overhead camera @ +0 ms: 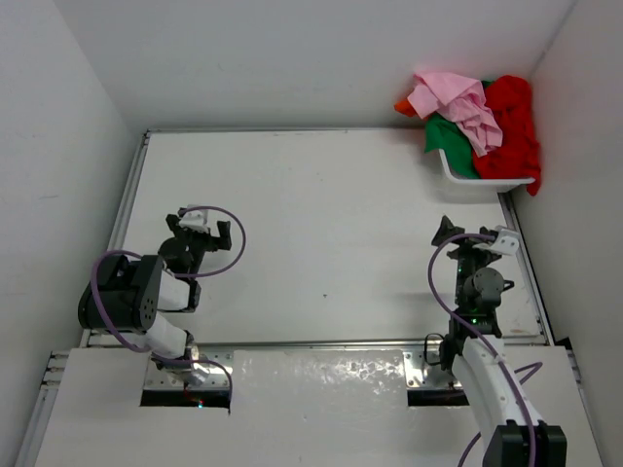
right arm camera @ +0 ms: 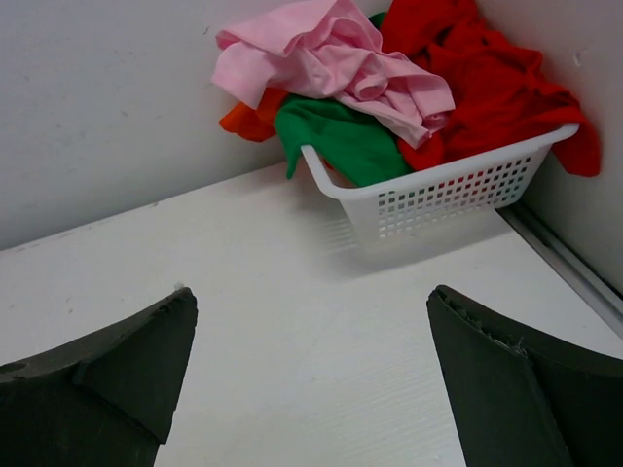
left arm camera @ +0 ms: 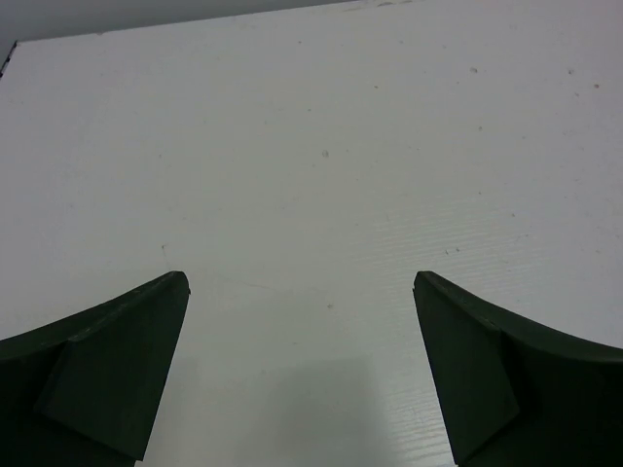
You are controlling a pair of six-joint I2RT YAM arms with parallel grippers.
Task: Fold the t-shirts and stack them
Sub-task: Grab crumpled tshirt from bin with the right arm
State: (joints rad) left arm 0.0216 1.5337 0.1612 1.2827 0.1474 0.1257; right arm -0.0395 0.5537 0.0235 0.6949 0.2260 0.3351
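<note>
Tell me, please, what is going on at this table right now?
Nothing is being handled yet. The pink, red, green and orange t-shirts lie crumpled in the white basket at the far right corner of the table. The left hand and right hand hover open and empty, the right one facing the basket.

Black-and-white arms (overhead camera: 141,292), looping purple cables (overhead camera: 241,241)
</note>
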